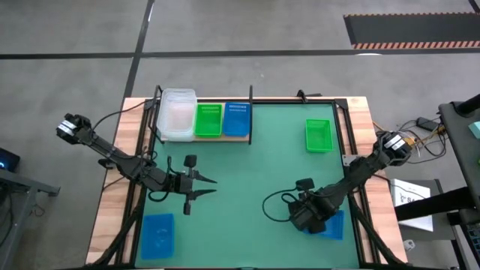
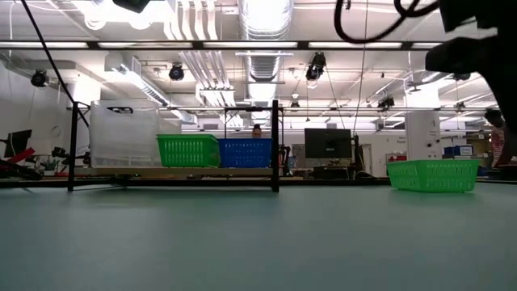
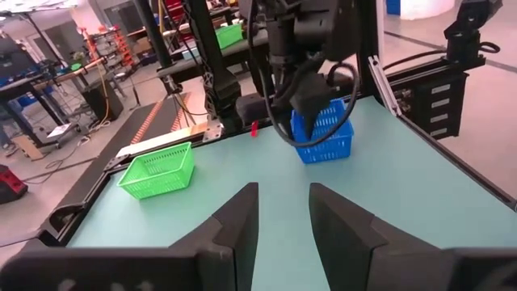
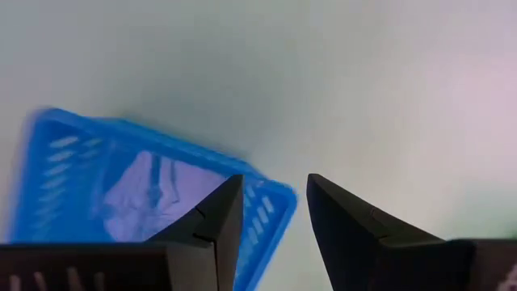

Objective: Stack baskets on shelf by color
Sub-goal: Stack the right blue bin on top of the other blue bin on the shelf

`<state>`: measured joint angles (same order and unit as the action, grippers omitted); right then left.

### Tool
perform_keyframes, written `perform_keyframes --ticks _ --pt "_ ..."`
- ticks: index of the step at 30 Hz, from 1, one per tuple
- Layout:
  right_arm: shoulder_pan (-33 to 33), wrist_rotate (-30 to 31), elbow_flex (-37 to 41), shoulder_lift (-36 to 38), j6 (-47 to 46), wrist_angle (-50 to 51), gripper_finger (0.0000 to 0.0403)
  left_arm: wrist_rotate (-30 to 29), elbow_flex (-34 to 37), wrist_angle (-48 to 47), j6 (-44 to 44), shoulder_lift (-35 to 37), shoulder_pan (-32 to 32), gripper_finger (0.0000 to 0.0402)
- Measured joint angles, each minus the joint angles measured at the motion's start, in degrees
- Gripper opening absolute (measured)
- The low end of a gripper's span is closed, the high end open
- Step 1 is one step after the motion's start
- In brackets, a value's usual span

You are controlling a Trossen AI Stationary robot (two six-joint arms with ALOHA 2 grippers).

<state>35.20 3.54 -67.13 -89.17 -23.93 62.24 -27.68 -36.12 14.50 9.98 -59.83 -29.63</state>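
Overhead looks straight down, low level across; both share the shelf (image 1: pixel 202 137), wrists apparently close.

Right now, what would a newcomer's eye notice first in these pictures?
First, the shelf at the mat's far edge, with a clear stack, a green basket and a blue basket in a row. Next, the right gripper, open, poised over a blue basket at the near right edge.

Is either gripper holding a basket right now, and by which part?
Nothing is held. The right gripper hangs open over the corner of a blue basket; the left gripper is open and empty over the mat.
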Motion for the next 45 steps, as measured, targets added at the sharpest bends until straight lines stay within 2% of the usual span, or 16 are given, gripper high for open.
perform_keyframes --ticks 6,17,20,23,25,27,29,31,33,37,39,42,43,45 --pt "0.0 -4.0 -1.6 -0.5 -0.1 0.7 0.0132 0.0 0.0 0.0 0.0 0.0 0.0 0.0096" --pt "-0.8 -0.5 0.8 -4.7 12.8 -4.2 0.0130 0.0 0.0 0.3 2.6 0.0 0.0 0.0096" --pt "-2.5 -0.5 0.9 -5.4 13.6 -7.1 0.0110 -0.1 0.0 0.5 3.2 0.0 0.0 0.0096" --pt "-4.8 -0.3 0.9 -5.3 13.6 -8.5 0.0071 -0.1 0.0 0.5 3.9 0.0 0.0 0.0096" --pt "-6.6 3.1 0.8 -5.2 11.7 -8.7 0.0040 -0.1 0.0 0.5 3.9 0.0 0.0 0.0096" --pt "-8.8 10.4 0.2 -4.8 7.2 -8.3 0.0017 -0.1 0.0 0.5 4.0 0.0 0.0 0.0096" --pt "-11.3 18.9 -1.4 -4.2 0.3 -8.1 0.0015 -0.1 0.0 0.5 4.4 0.0 0.0 0.0096" --pt "-14.1 22.8 -3.8 -3.5 -8.0 -6.3 0.0019 -0.1 0.0 0.6 4.4 0.0 0.0 0.0096" --pt "-16.4 19.3 -5.9 -2.5 -8.2 -6.3 0.0029 -0.1 0.0 0.8 4.2 0.0 0.0 0.0096" --pt "-16.8 16.4 -9.0 -2.1 -5.3 -6.8 0.0064 -0.1 0.0 0.8 3.9 0.0 0.0 0.0096" --pt "-16.8 8.8 -10.3 -2.1 -0.8 -6.9 0.0082 -0.1 0.0 0.9 3.9 0.0 0.0 0.0096" --pt "-16.3 -8.2 -10.8 -1.8 8.9 -7.4 0.0102 -0.1 0.0 1.0 3.9 0.0 0.0 0.0096" --pt "-15.6 -10.6 -10.7 -1.8 10.2 -8.3 0.0107 -0.1 0.0 1.0 3.9 0.0 0.0 0.0096" --pt "-14.4 -10.2 -9.9 -1.8 10.3 -10.5 0.0114 -0.1 0.0 1.0 3.9 0.0 0.0 0.0096"
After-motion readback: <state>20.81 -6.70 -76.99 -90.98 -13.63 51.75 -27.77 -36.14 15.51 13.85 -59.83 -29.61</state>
